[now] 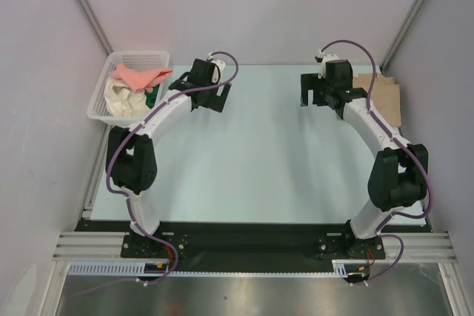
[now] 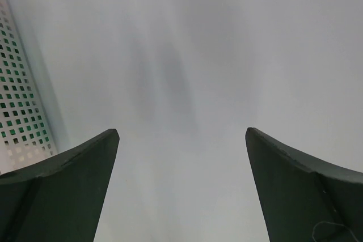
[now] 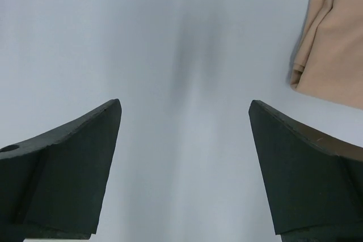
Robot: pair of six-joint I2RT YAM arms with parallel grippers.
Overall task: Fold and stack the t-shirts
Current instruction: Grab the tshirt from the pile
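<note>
A salmon-pink t-shirt (image 1: 142, 76) lies crumpled on top of a cream-white one (image 1: 123, 95) in the white lattice basket (image 1: 101, 96) at the far left, with a bit of green cloth (image 1: 152, 97) showing beside them. A tan t-shirt (image 1: 386, 96) lies flat at the far right of the table, and its edge shows in the right wrist view (image 3: 332, 43). My left gripper (image 1: 201, 101) hovers just right of the basket, open and holding nothing (image 2: 181, 134). My right gripper (image 1: 313, 100) hovers left of the tan shirt, open and holding nothing (image 3: 184, 103).
The pale table top (image 1: 259, 153) spreads between the two arms. The basket wall (image 2: 17, 111) shows at the left edge of the left wrist view. Grey walls and metal posts close in the back and sides.
</note>
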